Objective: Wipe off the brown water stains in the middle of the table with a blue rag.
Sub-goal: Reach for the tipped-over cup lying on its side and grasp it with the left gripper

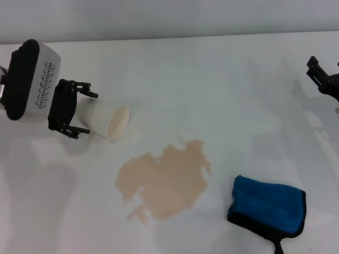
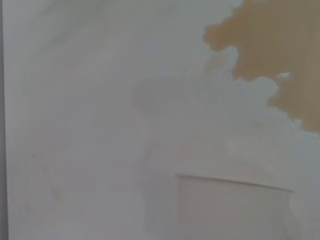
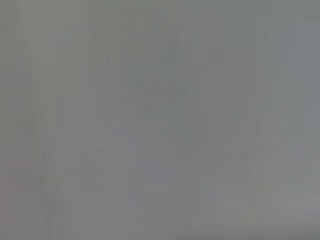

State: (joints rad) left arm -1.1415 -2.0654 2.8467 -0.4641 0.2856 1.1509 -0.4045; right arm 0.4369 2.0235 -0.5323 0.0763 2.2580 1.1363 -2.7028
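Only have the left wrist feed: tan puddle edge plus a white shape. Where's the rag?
Observer: Head view: the blue rag lies on the table, to the robot's right of the brown water stains, not touching them.
Operator: White shape?
Observer: A paper cup on its side at the left pincer, mouth facing the stains.
Operator: Right arm?
Observer: The right pincer is at the head view's right edge, farther back than the rag and apart from it.
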